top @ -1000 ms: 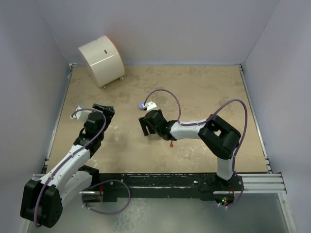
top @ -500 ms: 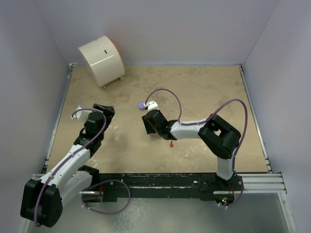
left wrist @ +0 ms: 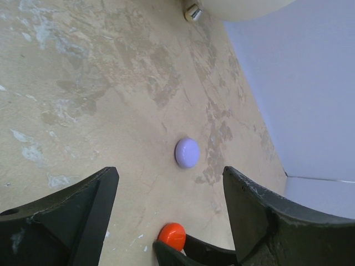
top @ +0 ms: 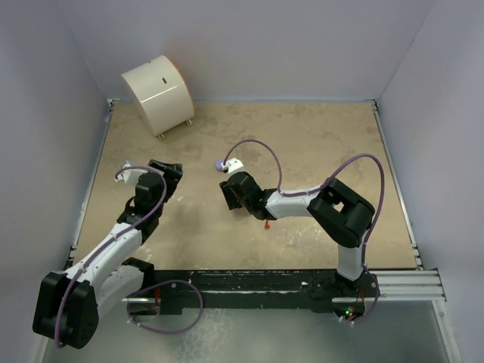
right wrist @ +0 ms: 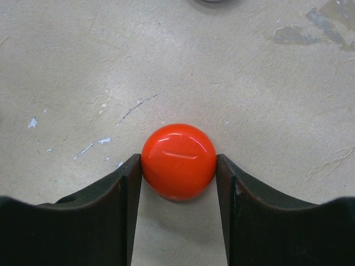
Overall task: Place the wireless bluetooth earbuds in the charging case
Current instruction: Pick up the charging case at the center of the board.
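A glossy red-orange round charging case [right wrist: 178, 160] lies on the tan table, and both black fingers of my right gripper [right wrist: 178, 167] press against its sides, shut on it. From above, that gripper [top: 231, 193] covers the case at the table's middle. A lilac round case [top: 220, 163] sits just beyond it, also visible in the left wrist view [left wrist: 187, 152] above the red-orange case [left wrist: 172, 235]. One tiny red-orange earbud [top: 268, 224] lies by the right forearm. My left gripper [top: 168, 172] stands open at the left, nothing between its fingers [left wrist: 100, 194].
A big white drum-shaped object [top: 157, 92] rests at the back left corner, its foot showing in the left wrist view [left wrist: 193, 12]. Grey walls close in the table [top: 318, 144] on three sides.
My right gripper's jaws have closed in onto the red-orange case. The left gripper has shifted slightly toward the middle.
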Tool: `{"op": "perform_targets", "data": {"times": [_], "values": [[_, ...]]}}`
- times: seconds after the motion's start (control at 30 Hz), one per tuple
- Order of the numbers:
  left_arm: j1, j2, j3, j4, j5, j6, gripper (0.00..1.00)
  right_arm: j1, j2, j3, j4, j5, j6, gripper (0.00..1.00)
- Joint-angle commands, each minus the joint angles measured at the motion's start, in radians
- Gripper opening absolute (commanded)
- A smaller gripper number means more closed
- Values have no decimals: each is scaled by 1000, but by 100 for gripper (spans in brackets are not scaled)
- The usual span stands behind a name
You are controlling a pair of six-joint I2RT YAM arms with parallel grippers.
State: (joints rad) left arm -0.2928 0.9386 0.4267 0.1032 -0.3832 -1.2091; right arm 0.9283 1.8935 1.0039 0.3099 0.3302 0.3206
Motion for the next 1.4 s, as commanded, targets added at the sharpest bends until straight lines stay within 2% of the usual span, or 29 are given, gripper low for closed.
{"op": "perform_targets", "data": {"times": [0.0,0.23,0.57,0.7,0.9,1.37], "values": [[9,8,-20,124,83,16,75,1,-53,-18,103,-39,-85,0],[10,14,-92,277,172,-7,73,1,-164,-120,328,-108,-206,0],[8,146,-176,616,315,-48,69,1,-281,-228,488,-253,-292,0],[6,207,-189,726,342,-65,67,1,-286,-223,485,-265,-294,0],[-9,246,-187,801,344,-67,65,1,-269,-197,475,-294,-285,0],[-110,302,-166,938,262,-36,65,1,-207,-4,337,-379,-138,0]]}}
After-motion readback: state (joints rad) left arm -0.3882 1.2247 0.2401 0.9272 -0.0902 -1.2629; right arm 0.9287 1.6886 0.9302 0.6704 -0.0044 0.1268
